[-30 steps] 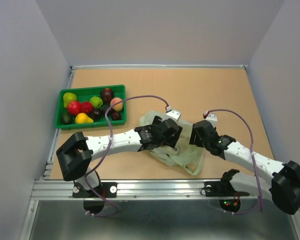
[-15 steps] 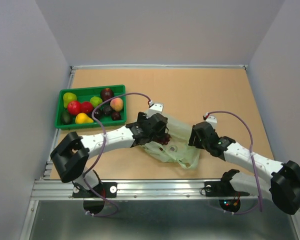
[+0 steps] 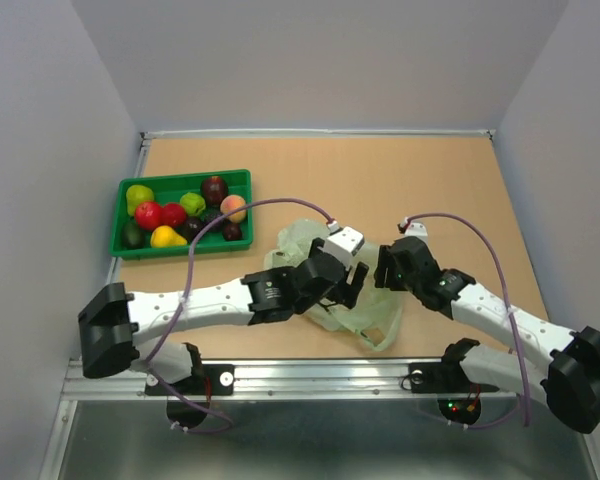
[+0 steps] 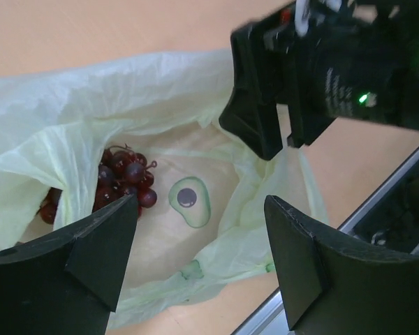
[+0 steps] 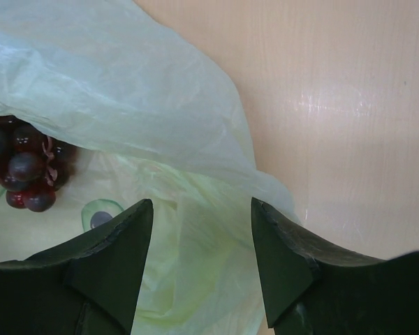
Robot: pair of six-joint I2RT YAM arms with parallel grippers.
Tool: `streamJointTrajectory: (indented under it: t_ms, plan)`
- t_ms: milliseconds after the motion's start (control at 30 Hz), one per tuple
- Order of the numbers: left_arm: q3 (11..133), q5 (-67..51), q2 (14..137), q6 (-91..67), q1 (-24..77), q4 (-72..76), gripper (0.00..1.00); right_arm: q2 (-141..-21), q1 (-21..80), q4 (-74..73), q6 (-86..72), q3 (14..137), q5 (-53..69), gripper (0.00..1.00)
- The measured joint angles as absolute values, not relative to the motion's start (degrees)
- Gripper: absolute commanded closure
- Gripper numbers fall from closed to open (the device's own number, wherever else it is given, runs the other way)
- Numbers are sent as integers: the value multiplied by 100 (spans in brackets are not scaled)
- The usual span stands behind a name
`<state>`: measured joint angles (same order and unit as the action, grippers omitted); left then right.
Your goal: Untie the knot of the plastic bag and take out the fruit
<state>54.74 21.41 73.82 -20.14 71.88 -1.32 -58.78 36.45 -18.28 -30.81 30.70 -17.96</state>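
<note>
The pale green plastic bag (image 3: 302, 240) lies crumpled on the table between my two arms, its mouth open. No tied knot shows. In the left wrist view the bag (image 4: 49, 132) holds a dark purple grape bunch (image 4: 126, 183) beside an avocado print (image 4: 188, 201). My left gripper (image 4: 201, 202) is open and empty above the bag's inside; in the top view the left gripper (image 3: 345, 285) hides the grapes. My right gripper (image 5: 201, 202) is open and empty over the bag's (image 5: 160, 91) right edge, with the grapes (image 5: 24, 167) at its left. In the top view the right gripper (image 3: 385, 270) sits close to the left one.
A green tray (image 3: 180, 178) at the back left holds a lime-green fruit (image 3: 192, 203), dark purple ones (image 3: 214, 188), two red ones (image 3: 148, 214), a peach (image 3: 234, 208) and yellow and green pears (image 3: 166, 237). The table's metal front rail (image 3: 310, 375) runs just below the bag.
My left gripper has moved right and nearer, back over the bag's middle, covering the grapes that showed half a second ago. The bag has shifted a little. The right arm has barely moved.
</note>
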Motion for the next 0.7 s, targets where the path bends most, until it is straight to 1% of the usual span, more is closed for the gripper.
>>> streamJointTrajectory:
  t_ms: [167,333,433,533,700]
  plan:
    - [5485,1994,8388,-1973,7172,-200,16,-5979,3645,-1752,-3022,3135,-1772,37]
    - [5841,2467,9397,-2318,7037,-851,15,-5981,3645,-1745,-3046,3118,-1758,36]
    - [6036,2886,9612,-2670,6897,-1094,11,-5968,3645,-1752,-3107,3092,-1752,36]
    - [6125,3378,9627,-3114,6772,-1223,1,-5953,3645,-1745,-3157,3085,-1745,36]
    - [6254,3743,9865,-3590,6619,-1238,1,-5902,3645,-1743,-3221,2967,-1667,36]
